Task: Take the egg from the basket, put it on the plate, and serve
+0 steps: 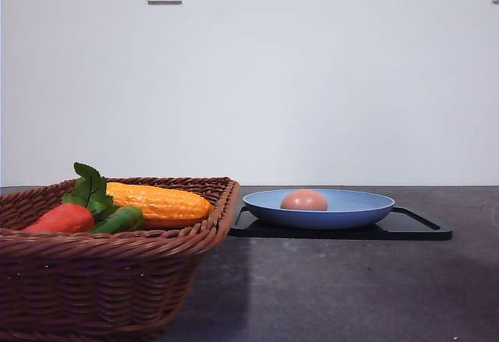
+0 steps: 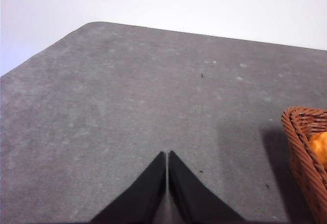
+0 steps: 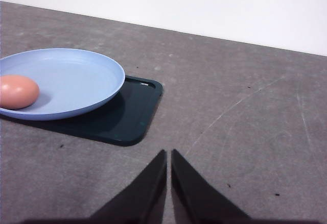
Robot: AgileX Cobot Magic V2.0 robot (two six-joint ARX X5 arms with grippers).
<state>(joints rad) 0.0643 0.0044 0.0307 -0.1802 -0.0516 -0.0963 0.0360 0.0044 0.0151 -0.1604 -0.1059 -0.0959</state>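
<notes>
Egg (image 1: 304,199) sits in plate (image 1: 319,208) on black tray (image 1: 417,230), at 3 o'clock from basket (image 1: 101,280) w/ carrot (image 1: 62,217), corn (image 1: 159,201). Left pincer (image 2: 167,155) & right pincer (image 3: 169,153) both closed, empty, over counter (image 3: 245,112).

Pinkish-brown egg (image 1: 304,199), light blue plate (image 1: 366,211), black tray (image 1: 421,231), brown woven basket (image 1: 93,280)

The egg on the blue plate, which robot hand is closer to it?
Right. The right end effector hangs shut beside the plate holding the egg. The left end effector is beyond the basket, farther off.
</notes>
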